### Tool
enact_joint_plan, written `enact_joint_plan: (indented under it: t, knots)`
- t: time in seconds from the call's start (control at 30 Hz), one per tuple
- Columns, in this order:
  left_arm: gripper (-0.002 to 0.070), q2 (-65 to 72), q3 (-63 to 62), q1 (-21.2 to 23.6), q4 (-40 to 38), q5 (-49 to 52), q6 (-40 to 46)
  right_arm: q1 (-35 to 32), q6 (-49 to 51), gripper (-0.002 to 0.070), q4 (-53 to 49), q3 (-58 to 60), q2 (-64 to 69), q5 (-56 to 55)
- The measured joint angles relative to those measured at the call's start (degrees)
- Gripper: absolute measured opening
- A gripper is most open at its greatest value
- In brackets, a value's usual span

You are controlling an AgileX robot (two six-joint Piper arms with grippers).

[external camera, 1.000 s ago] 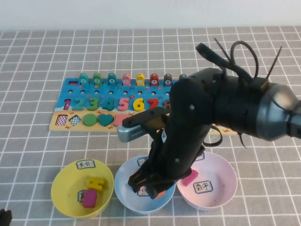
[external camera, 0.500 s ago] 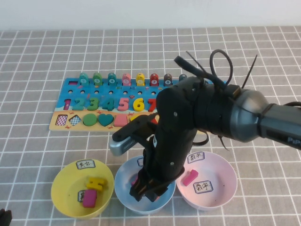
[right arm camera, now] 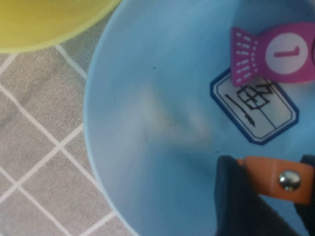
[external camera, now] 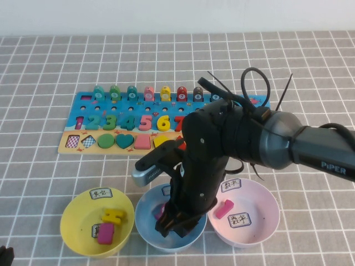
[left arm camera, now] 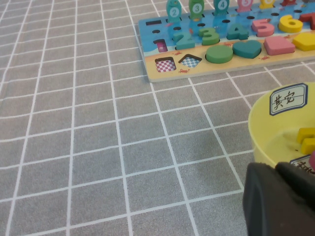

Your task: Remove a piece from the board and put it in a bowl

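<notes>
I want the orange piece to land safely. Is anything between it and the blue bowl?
Nothing visible is. The right gripper holds the orange piece already inside the blue bowl, over its bare bottom. The pink fish piece lies off to one side. The left gripper waits beside the yellow bowl.

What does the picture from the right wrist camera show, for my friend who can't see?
The right end effector holds a flat orange piece with a metal stud, low inside the round light-blue plastic bowl. A magenta fish-shaped piece marked 1 lies in the bowl beside a white label. A yellow bowl sits alongside; the left end effector is not in this view.
</notes>
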Motion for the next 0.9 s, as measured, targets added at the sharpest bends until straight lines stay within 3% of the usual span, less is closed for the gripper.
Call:
enact_joint_plan:
  t: [0.27, 0.53, 0.9]
  knots:
    - [-0.0001, 0.0, 0.0, 0.0, 0.0, 0.0, 0.0, -0.26, 0.0, 0.0232, -0.04, 0.0, -0.01, 0.0]
    - [-0.0001, 0.0, 0.0, 0.0, 0.0, 0.0, 0.0, -0.46, 0.11, 0.0334, -0.04, 0.0, -0.01, 0.0]
    - [-0.0001, 0.0, 0.0, 0.0, 0.0, 0.0, 0.0, -0.46, 0.86, 0.0342, -0.04, 0.0, -5.27, 0.0]
